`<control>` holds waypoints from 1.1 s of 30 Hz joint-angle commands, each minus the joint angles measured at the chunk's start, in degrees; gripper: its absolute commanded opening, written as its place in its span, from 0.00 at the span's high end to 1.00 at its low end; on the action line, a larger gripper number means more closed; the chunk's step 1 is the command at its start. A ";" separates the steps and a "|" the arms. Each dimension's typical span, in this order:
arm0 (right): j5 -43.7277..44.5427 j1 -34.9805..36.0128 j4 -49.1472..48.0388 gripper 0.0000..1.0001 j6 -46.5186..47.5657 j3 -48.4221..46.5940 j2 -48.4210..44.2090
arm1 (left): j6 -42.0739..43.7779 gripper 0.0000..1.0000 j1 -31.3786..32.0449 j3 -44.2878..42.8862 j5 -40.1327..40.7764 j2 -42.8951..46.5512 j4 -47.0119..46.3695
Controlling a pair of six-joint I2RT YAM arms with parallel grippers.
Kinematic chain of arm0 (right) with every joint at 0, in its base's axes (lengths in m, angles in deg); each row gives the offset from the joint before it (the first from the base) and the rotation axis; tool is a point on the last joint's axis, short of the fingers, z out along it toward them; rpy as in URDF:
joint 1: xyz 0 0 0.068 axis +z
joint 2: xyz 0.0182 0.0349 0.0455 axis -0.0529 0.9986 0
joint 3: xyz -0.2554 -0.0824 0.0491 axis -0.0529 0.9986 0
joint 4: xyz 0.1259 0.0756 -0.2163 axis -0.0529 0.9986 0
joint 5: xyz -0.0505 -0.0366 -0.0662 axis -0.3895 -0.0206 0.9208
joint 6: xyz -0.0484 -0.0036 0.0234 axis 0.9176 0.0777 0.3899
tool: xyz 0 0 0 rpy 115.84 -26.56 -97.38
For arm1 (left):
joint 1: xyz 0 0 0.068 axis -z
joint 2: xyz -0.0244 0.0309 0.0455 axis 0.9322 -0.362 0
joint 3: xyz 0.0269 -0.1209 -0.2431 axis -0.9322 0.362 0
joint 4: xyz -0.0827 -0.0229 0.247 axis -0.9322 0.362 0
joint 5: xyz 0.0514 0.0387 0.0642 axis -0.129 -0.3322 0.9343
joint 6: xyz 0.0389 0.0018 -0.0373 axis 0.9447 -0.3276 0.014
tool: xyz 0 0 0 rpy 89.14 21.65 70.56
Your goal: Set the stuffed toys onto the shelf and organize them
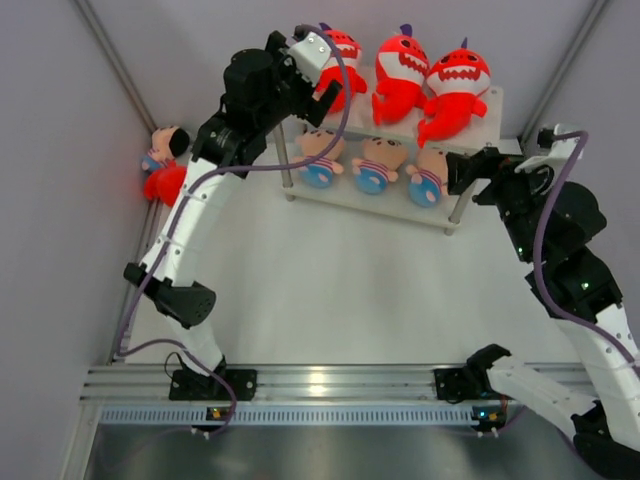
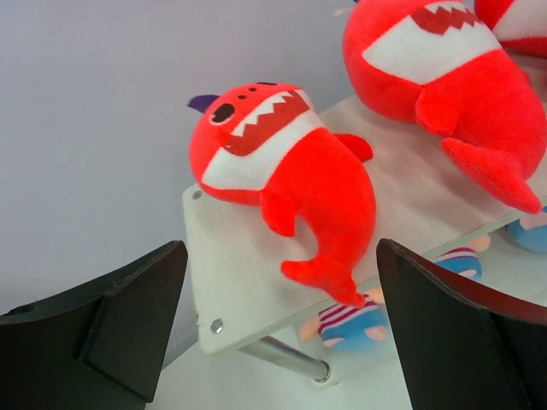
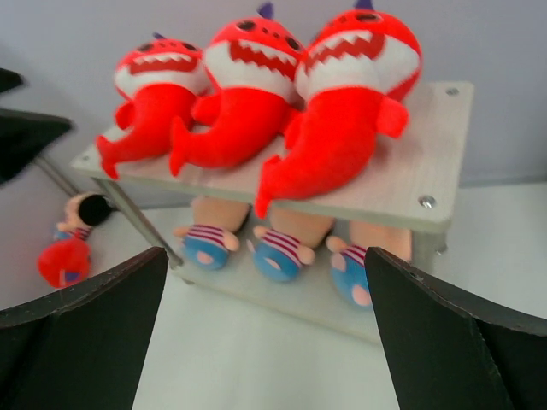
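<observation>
The off-white two-tier shelf (image 1: 493,104) stands at the back. Three red sharks lie on its top tier: left (image 1: 345,52), middle (image 1: 400,75), right (image 1: 455,90). Three striped dolls lie on the lower tier: left (image 1: 320,158), middle (image 1: 378,166), right (image 1: 430,176). My left gripper (image 1: 312,92) is open and empty, just in front of the left shark (image 2: 282,171) at the shelf's left end (image 2: 231,282). My right gripper (image 1: 462,172) is open and empty, at the shelf's right front corner, facing the shelf (image 3: 427,162) and all the toys.
A dark-haired doll with a red toy (image 1: 163,165) lies on the floor against the left wall, left of the shelf; it also shows in the right wrist view (image 3: 73,243). Grey walls enclose the back and sides. A metal rail (image 1: 330,385) runs along the near edge.
</observation>
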 commanded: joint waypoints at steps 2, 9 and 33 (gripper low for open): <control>11.63 -0.72 9.50 0.01 -0.16 6.27 -2.89 | -1.70 0.02 0.24 2.44 6.25 10.78 -0.82; 20.08 -1.86 21.62 0.00 -7.55 20.23 -14.74 | 1.48 0.02 -0.99 32.12 30.59 34.13 8.84; 16.83 -1.95 15.84 0.01 -25.14 43.19 -12.48 | -5.91 0.02 -24.28 94.39 13.66 31.54 -7.05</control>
